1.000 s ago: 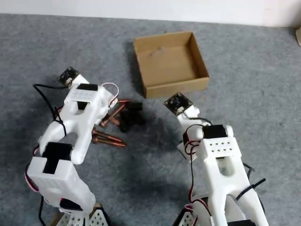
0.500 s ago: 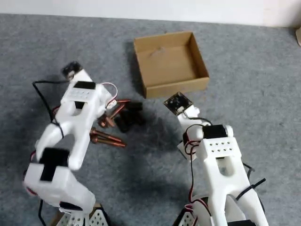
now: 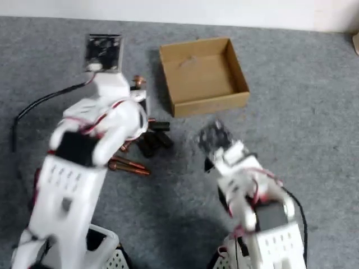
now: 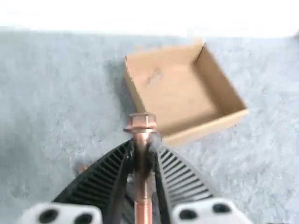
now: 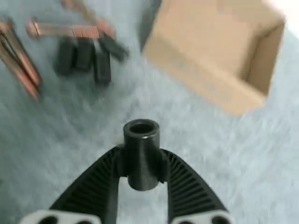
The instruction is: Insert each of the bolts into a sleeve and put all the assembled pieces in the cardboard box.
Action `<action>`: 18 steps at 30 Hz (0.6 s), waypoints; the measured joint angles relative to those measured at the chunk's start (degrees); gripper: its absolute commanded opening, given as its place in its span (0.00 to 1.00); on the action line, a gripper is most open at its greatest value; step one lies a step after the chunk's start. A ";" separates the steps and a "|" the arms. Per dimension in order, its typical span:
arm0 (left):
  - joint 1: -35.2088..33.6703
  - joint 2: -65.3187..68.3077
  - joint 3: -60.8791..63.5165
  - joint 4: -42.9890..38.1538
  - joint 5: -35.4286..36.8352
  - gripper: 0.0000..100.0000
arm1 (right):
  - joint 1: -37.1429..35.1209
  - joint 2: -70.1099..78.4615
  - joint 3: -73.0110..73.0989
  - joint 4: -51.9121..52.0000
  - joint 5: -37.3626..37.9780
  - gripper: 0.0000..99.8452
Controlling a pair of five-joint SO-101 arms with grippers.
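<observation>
My left gripper (image 4: 141,148) is shut on a copper bolt (image 4: 140,125), held head-up above the carpet beside the cardboard box (image 4: 212,123). In the high view this bolt (image 3: 137,83) sticks out of the raised left arm, just left of the box (image 3: 210,105). A black sleeve (image 5: 141,140) stands upright, open end up, in my right gripper (image 5: 141,158), which is shut on it. The right arm (image 3: 235,162) sits in front of the box. More copper bolts (image 3: 130,165) and black sleeves (image 3: 154,139) lie on the carpet between the arms.
The right wrist view has the loose sleeves (image 5: 84,56) and bolts (image 5: 18,60) lying beyond the held sleeve, with the box (image 5: 205,79) to one side. Grey carpet covers the floor. A white wall edge runs along the far side.
The left arm has lifted off the pile and swung toward the box with a bolt in its gripper. The right arm has shifted and appears blurred.
</observation>
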 measured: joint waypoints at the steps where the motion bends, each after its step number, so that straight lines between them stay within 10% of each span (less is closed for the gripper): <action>1: -0.09 -1.32 0.00 0.00 -0.18 0.00 | -1.58 -4.57 2.02 -0.79 -0.26 0.01; 9: 4.13 -8.70 7.03 -4.84 6.95 0.00 | -6.42 -21.54 18.46 -7.91 -1.85 0.01; 18: 11.96 -29.01 39.74 -42.11 -2.20 0.00 | -6.59 -23.65 19.43 -21.45 -15.91 0.01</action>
